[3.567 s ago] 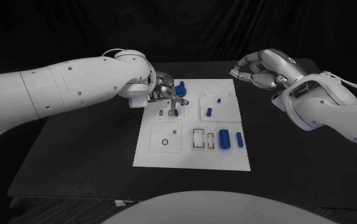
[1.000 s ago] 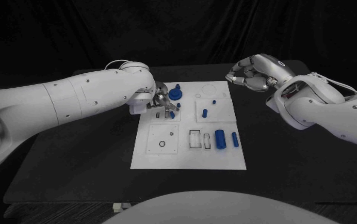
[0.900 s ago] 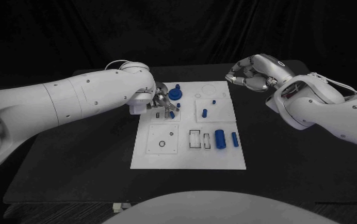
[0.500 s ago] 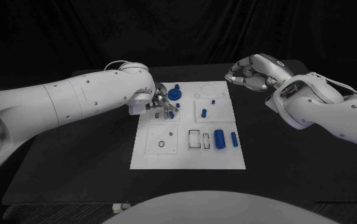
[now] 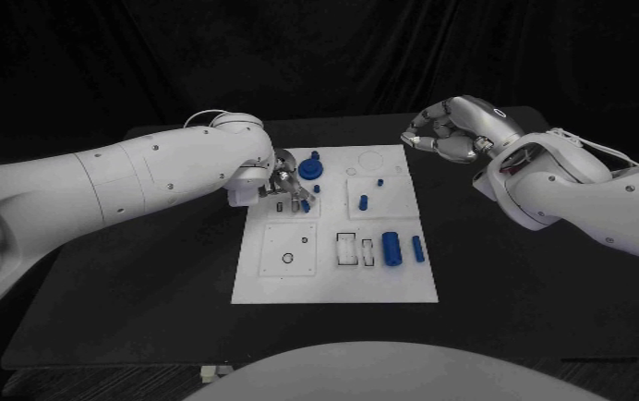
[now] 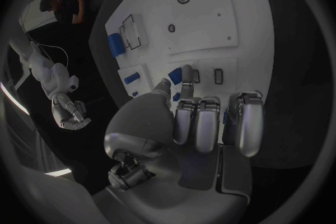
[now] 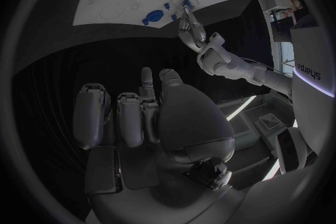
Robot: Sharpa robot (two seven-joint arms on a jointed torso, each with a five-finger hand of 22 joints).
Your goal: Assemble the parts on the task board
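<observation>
Head view — white rectangular task board (image 5: 333, 272) at table centre. Left hand (image 5: 285, 184) over the board's 11 o'clock corner, fingers open at a small blue peg (image 5: 305, 204) that stands at the slots there. Blue round knob part (image 5: 310, 167) at 12 o'clock; two blue cylinders (image 5: 391, 247) at 3 o'clock. Right hand (image 5: 451, 130) off the board toward 1 o'clock, clenched on nothing.

Left wrist view — left hand (image 6: 189, 123): thumb and one finger on either side of the peg (image 6: 175, 75), not gripping it.

Right wrist view — right hand (image 7: 150, 115) curled, empty.
</observation>
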